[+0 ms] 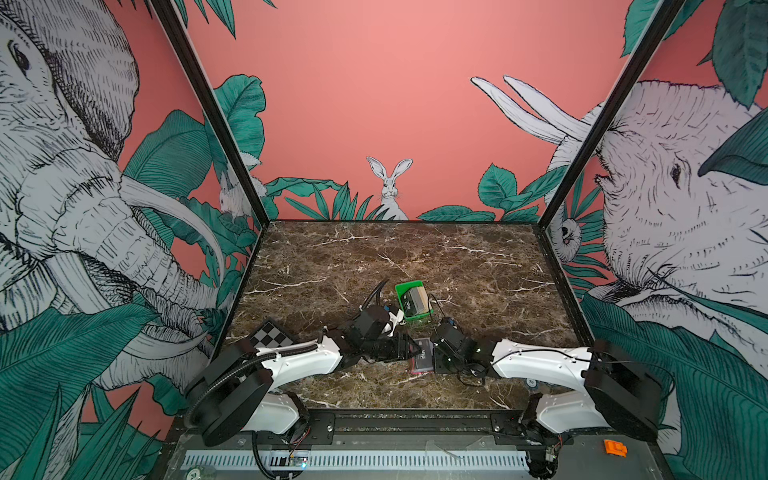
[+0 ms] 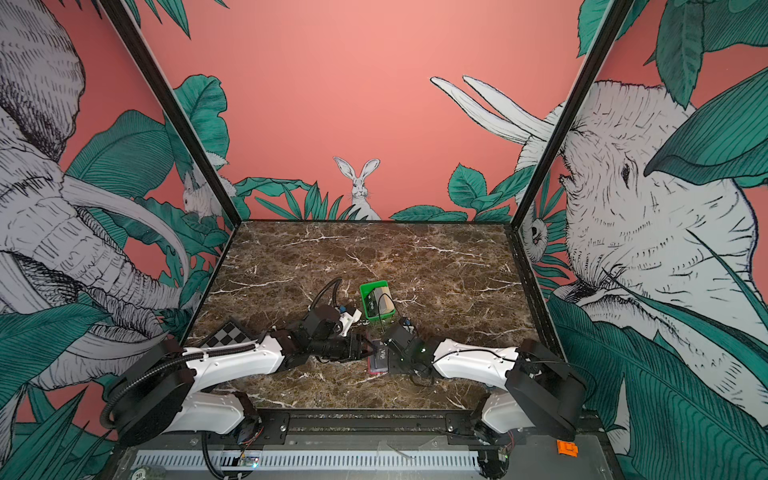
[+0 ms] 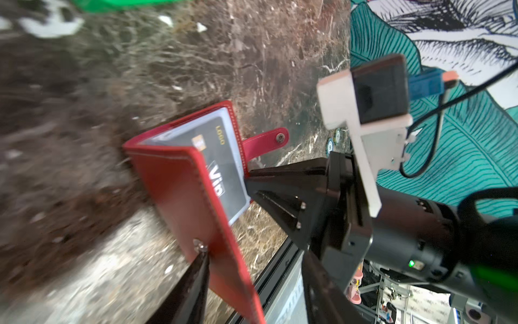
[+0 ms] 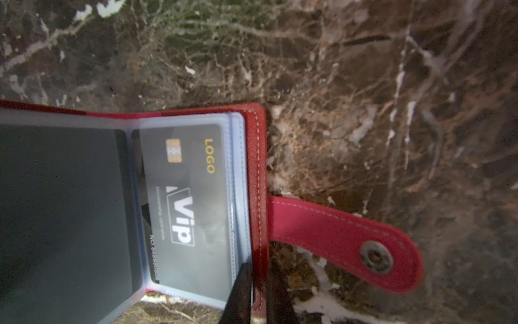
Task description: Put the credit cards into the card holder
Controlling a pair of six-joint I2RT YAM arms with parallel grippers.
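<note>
The card holder (image 1: 420, 358) (image 2: 378, 360), a red folding wallet, lies open near the table's front middle, between both grippers. A dark "VIP" credit card (image 4: 185, 202) (image 3: 224, 174) sits inside its clear pocket. My right gripper (image 4: 259, 294) (image 1: 434, 359) is shut on the card holder's red edge beside the snap tab (image 4: 344, 238). My left gripper (image 3: 252, 269) (image 1: 409, 351) is open. The raised red cover (image 3: 182, 190) stands between its fingers, and one fingertip (image 3: 200, 258) touches the cover at the snap stud. More credit cards (image 1: 412, 302) (image 2: 376, 305) stand in the green tray (image 1: 400, 291).
The green tray stands just behind the grippers. A checkerboard plate (image 1: 272, 334) lies at the front left, by the left arm. Printed walls enclose the marble table on three sides. An orange part (image 1: 615, 448) sits off the table at the front right.
</note>
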